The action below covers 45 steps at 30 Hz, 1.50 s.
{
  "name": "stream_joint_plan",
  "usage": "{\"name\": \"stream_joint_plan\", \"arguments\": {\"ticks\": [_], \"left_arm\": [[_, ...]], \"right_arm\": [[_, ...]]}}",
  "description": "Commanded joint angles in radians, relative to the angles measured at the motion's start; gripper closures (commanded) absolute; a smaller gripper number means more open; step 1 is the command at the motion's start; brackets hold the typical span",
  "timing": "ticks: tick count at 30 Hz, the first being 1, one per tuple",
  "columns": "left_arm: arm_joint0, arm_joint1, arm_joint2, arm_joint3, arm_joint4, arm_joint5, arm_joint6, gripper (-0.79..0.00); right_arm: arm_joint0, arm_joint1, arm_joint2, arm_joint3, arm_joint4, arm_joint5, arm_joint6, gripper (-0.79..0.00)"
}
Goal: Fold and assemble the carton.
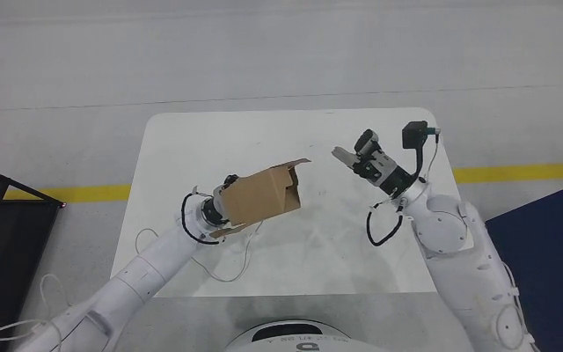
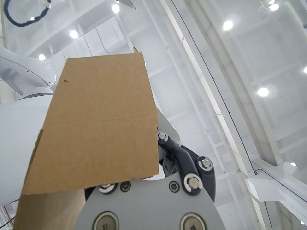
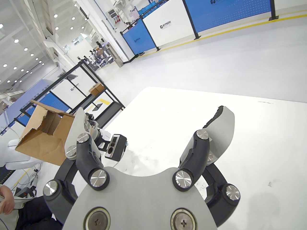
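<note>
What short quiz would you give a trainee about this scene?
1. True or false: the carton is closed at every end.
2. The right gripper is: A) open and empty, B) shut on the carton, C) holding tape.
3. Which gripper holds the carton up?
Key: 1 false, one end gapes open; 2 A; 3 the left gripper.

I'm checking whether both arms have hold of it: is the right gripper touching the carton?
Apart. The top view shows bare table between the right gripper and the carton; its own wrist view shows it open and empty.
</note>
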Motion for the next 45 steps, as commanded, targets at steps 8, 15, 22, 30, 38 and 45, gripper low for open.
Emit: {"name": "stream_joint_plan", "arguments": {"ticks": [8,15,22,30,38,45], "left_arm": [[0.005,0.009,0.040,-0.021,-0.004,0.018,0.018,0.000],[-0.007,0.016,0.054,-0.012,-0.021,0.021,0.021,0.000],[-0.019,0.017,0.081,-0.003,-0.028,0.025,0.025,0.000],[-0.032,0.019,0.100,0.013,-0.037,0.018,0.018,0.000],[-0.037,0.024,0.110,0.015,-0.044,0.009,0.009,0.000],[-0.041,0.026,0.117,0.016,-0.049,0.003,0.003,0.000]], "right_arm": [[0.159,-0.009,-0.110,0.092,0.056,-0.104,0.104,-0.785],[0.141,-0.002,-0.114,0.120,0.100,-0.264,0.146,-0.785],[0.122,0.007,-0.100,0.117,0.117,-0.338,0.171,-0.785],[0.142,0.014,-0.131,0.113,0.112,-0.412,0.227,-0.785],[0.158,0.017,-0.161,0.116,0.103,-0.420,0.247,-0.785],[0.168,0.019,-0.180,0.099,0.076,-0.414,0.237,-0.785]]}}
